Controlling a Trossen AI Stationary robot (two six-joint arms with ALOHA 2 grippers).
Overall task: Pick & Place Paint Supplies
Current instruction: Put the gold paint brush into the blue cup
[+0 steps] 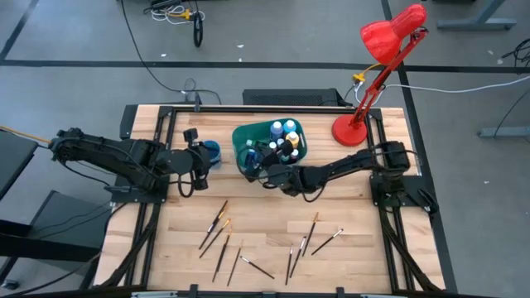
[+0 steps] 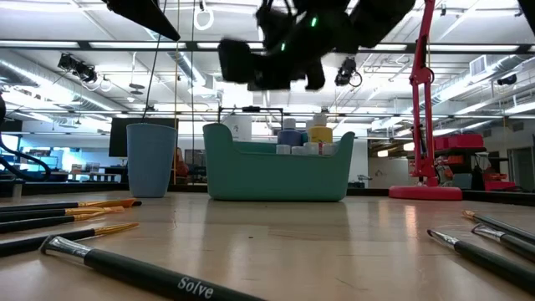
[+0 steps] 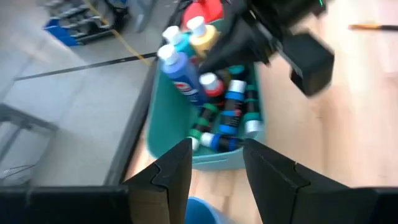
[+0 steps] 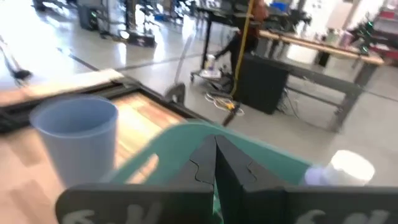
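Work surface is a pale wooden table [image 1: 273,228] in a dark frame. Resting directly on it: a teal bin [image 1: 248,136] holding paint bottles, partly beneath the right gripper [image 1: 263,172]; a small blue cup [image 1: 212,151] just beside the left gripper [image 1: 199,157]; the round base of a red lamp [image 1: 349,131] beyond the right arm. About ten dark-handled brushes [image 1: 217,223] lie scattered on the bare boards, on the near side of both grippers, well apart from the bin.

Grey floor [image 1: 273,50], red desk lamp [image 1: 389,37], strip-lit ceiling [image 2: 468,63].
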